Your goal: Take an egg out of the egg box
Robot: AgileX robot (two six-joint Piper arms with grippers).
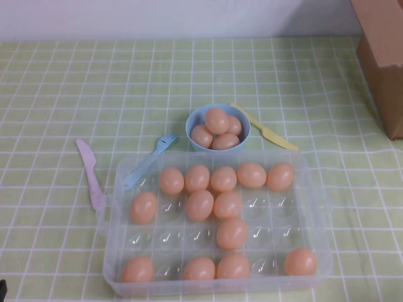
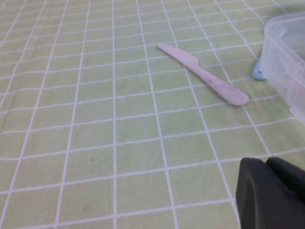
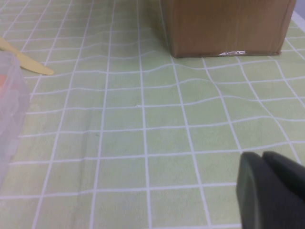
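The clear plastic egg box [image 1: 274,218] lies at the front middle of the table in the high view. Several peach-orange eggs sit in its cups, such as one egg [image 1: 232,233] near the middle. A corner of the box shows in the left wrist view [image 2: 286,57] and an edge in the right wrist view [image 3: 8,109]. My left gripper [image 2: 267,163] is shut and empty, low over the cloth to the left of the box. My right gripper [image 3: 262,155] is shut and empty, over the cloth to the right of the box. Only the tip of my left gripper shows in the high view.
A light-blue bowl [image 1: 197,119] with several eggs stands behind the box. A blue fork [image 1: 154,156] and a pink knife [image 1: 90,173] lie at the box's left, a yellow knife [image 1: 264,128] at the back right. A brown cardboard box [image 1: 384,63] stands at the far right.
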